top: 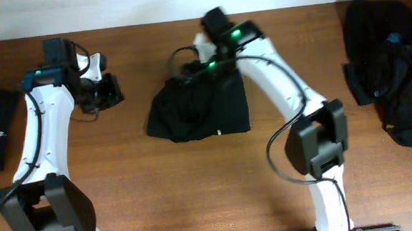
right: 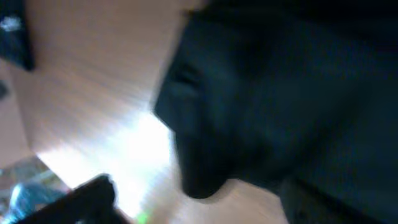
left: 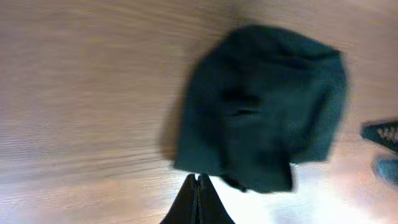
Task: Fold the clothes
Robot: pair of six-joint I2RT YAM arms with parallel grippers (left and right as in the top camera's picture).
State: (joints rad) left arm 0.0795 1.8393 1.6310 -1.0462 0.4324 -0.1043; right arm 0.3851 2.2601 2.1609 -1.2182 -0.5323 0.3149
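The overhead view is evenly lit and fairly sharp, with only soft shadows on the table [top: 196,180]. Both wrist views are smeared by blur. White glare washes the wood beside the black garment [left: 267,106], whose folds barely show.

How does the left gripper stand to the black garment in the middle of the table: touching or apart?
Apart. The overhead view shows a strip of bare table between the left gripper and the black garment.

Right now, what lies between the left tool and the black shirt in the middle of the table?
Nothing: only bare wooden table separates the left tool from the shirt, as the overhead view shows.
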